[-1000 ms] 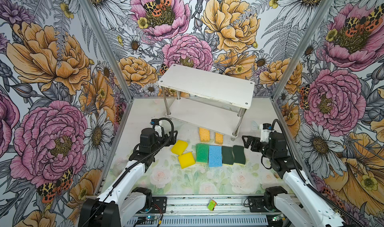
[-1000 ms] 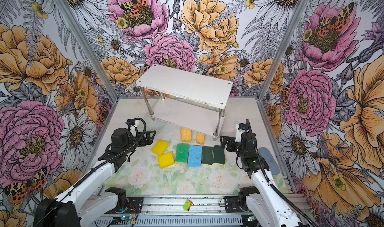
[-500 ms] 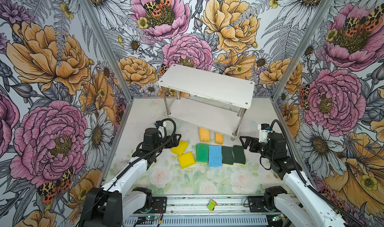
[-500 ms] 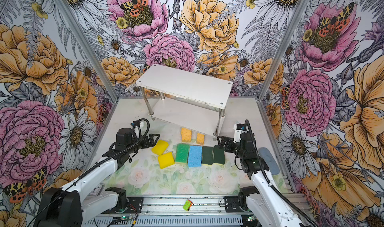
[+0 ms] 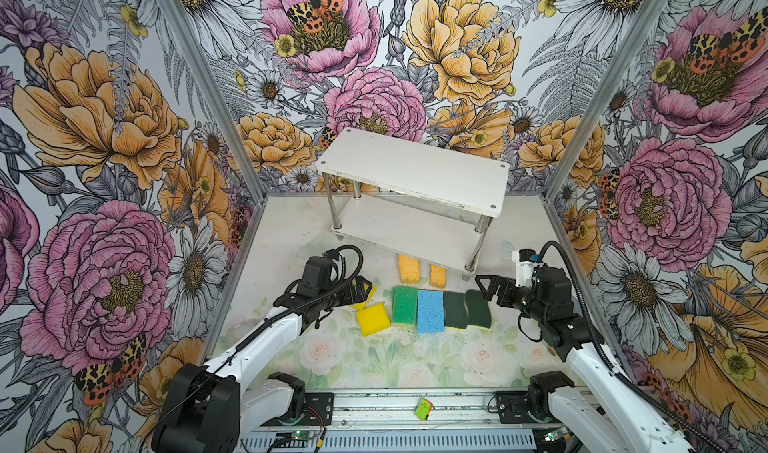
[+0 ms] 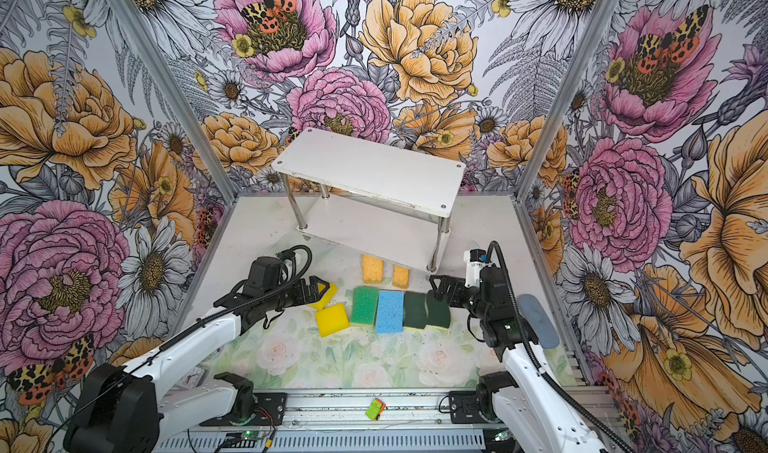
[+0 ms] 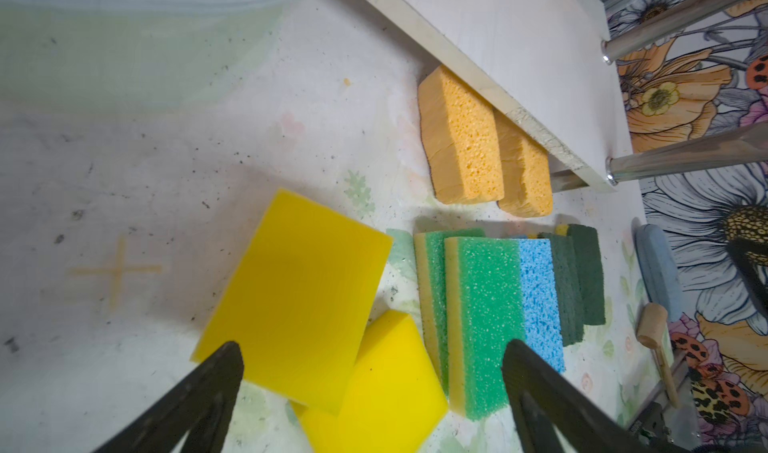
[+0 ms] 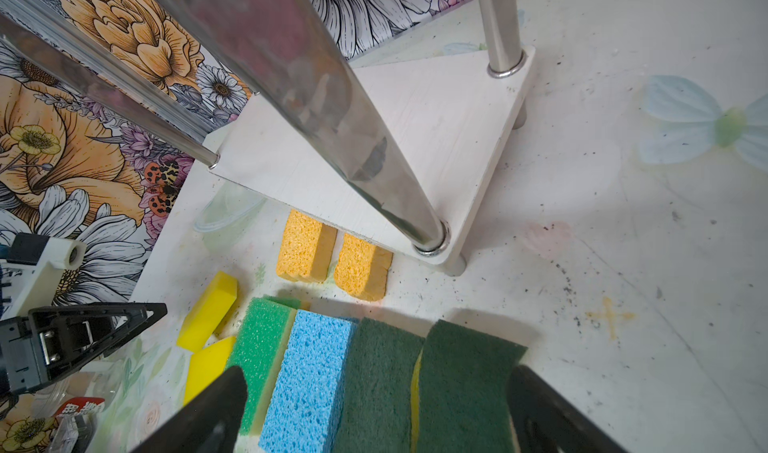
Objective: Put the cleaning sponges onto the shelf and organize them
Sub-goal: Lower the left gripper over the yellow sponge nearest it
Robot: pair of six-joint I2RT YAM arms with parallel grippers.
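Note:
The white two-tier shelf (image 5: 415, 172) stands at the back with bare boards. The sponges lie on the mat before it: two orange (image 5: 408, 269) at the lower board's edge, then a row of green-topped (image 5: 405, 305), light blue (image 5: 431, 311) and two dark green (image 5: 478, 309). Two yellow ones sit at the left, one (image 7: 299, 280) leaning on the other (image 5: 372, 319). My left gripper (image 7: 370, 359) is open, its fingers either side of the leaning yellow sponge. My right gripper (image 8: 376, 382) is open above the blue and dark green sponges, holding nothing.
A small wooden mallet (image 7: 652, 330) and a blue-grey oblong object (image 6: 536, 322) lie by the right wall. A small green and orange item (image 5: 424, 409) rests on the front rail. Flowered walls enclose three sides.
My left gripper has reached to the right until it straddles the yellow sponges. My right gripper has edged left toward the dark green sponges. No sponge has moved.

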